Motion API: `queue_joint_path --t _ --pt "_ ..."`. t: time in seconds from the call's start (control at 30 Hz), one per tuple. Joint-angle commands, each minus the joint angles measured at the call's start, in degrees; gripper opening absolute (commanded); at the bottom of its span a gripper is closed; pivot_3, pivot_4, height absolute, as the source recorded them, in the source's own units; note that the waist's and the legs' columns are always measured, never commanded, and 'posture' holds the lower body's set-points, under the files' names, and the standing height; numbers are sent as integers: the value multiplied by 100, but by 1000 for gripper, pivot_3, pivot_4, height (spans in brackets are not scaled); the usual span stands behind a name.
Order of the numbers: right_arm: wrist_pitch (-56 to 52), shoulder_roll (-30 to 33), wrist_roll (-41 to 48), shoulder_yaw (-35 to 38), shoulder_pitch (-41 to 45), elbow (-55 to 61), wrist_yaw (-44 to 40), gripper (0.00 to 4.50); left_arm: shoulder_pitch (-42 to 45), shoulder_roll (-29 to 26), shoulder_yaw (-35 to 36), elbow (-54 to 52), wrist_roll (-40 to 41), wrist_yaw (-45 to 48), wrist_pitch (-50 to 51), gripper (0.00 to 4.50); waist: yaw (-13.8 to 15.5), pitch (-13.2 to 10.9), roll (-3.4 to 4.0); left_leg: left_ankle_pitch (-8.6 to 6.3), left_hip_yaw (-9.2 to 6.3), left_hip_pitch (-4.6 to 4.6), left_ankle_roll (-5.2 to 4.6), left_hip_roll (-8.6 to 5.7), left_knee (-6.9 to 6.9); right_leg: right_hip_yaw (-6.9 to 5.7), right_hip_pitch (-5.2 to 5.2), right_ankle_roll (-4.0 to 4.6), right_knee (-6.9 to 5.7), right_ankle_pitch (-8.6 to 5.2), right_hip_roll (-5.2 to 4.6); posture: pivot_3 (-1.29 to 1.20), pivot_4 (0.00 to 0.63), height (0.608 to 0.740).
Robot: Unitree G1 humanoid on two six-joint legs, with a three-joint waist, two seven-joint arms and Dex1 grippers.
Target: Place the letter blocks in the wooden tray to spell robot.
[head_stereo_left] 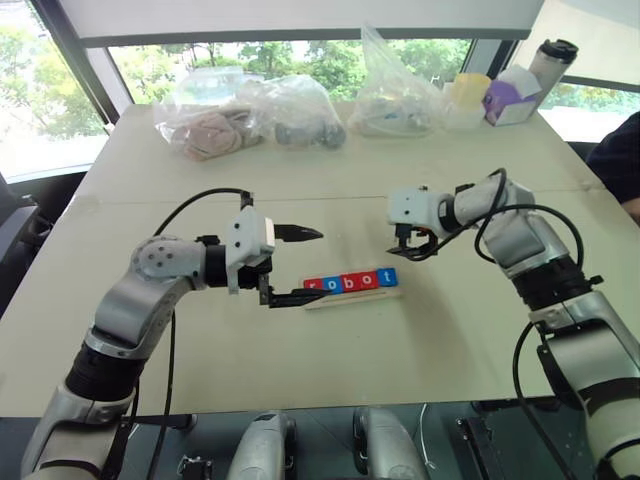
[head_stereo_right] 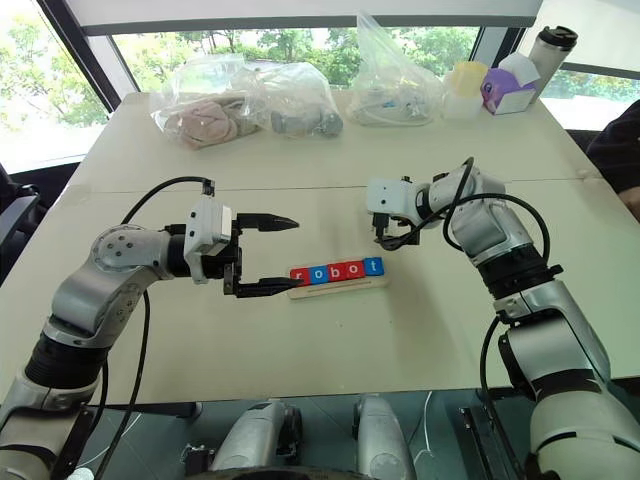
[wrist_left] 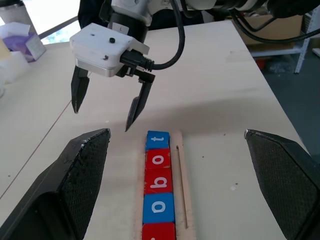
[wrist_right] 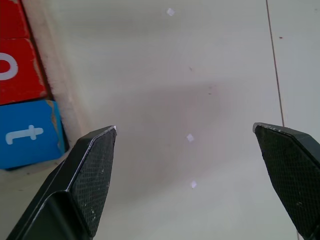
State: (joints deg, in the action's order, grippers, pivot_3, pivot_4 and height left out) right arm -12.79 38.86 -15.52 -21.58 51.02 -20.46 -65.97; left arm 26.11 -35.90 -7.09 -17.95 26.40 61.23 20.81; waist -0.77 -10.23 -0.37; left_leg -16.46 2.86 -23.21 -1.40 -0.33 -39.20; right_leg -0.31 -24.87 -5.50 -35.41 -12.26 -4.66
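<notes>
Left eye view has the letter blocks [head_stereo_left: 351,281] all lined up in the wooden tray [head_stereo_left: 352,296] mid-table, reading robot. Left gripper [head_stereo_left: 303,264] sits just off the tray's left end, fingers spread and empty. Right gripper [head_stereo_left: 413,243] hovers near the "t" end, also released.

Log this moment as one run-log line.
blocks: five in tray, reading robot | left gripper: open, empty, beside tray | right gripper: open, empty, above t end
</notes>
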Motion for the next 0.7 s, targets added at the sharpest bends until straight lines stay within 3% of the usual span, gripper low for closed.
queue_joint_path --t 0.03,0.7 --pt "-35 -1 56 27 -41 301 -124 4455 55 -11 107 -94 21 -16 -59 4500 -1 0 0 0 0 0 0 0 0 0 0 0 0 0 0 0 150 740" --pt "-124 -122 -16 -41 -44 500 -106 4455 20 -10 106 -157 41 -64 -12 4500 0 0 0 0 0 0 0 0 -1 0 0 -1 0 0 1 0 150 740"
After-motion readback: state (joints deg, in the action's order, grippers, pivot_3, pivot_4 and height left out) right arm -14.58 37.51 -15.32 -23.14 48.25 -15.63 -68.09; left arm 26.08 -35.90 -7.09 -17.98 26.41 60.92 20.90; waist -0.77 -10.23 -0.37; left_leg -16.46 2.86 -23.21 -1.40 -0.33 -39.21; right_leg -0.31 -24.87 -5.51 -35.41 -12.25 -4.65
